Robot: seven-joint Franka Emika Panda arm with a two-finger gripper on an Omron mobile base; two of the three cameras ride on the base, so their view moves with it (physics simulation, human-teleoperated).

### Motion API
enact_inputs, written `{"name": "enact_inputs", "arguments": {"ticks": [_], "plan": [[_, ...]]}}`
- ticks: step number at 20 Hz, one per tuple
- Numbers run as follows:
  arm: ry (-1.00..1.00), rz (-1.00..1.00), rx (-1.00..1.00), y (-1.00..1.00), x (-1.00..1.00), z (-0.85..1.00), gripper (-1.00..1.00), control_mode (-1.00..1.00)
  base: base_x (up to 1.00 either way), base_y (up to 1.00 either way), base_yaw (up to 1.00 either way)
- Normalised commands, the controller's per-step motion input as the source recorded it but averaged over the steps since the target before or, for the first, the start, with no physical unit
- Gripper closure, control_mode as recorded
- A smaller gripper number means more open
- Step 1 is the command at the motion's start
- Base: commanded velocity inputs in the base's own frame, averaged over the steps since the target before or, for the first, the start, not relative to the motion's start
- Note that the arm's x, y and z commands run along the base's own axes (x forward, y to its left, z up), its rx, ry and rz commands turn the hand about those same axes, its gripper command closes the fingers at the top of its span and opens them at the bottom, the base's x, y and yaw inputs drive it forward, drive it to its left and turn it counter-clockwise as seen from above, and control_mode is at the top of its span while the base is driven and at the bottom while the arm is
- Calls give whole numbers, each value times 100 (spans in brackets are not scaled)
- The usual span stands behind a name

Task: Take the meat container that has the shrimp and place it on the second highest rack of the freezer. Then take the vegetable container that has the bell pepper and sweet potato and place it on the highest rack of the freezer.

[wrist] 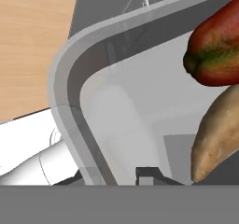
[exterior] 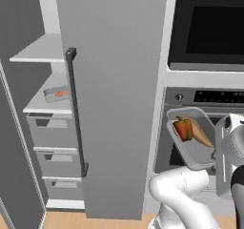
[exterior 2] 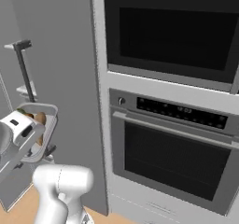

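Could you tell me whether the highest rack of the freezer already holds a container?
No, the highest rack is bare; the shrimp container sits one rack lower.

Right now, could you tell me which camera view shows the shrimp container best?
The left base view: the shrimp container sits on the freezer's second highest rack, shrimp visible inside. The right base view looks at the closed fridge door and the ovens; the hand view faces the vegetable container.
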Motion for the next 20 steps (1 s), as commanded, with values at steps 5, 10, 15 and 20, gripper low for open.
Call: {"name": "enact_inputs", "arguments": {"ticks": [5,10,15,20], "plan": [[0,0,0,0,0,0,100,100,27,63,0],[0,0,0,0,0,0,100,100,45,69,0],[0,0,0,0,0,0,100,100,48,63,-1],[0,0,0,0,0,0,100,100,39,58,-14]]}}
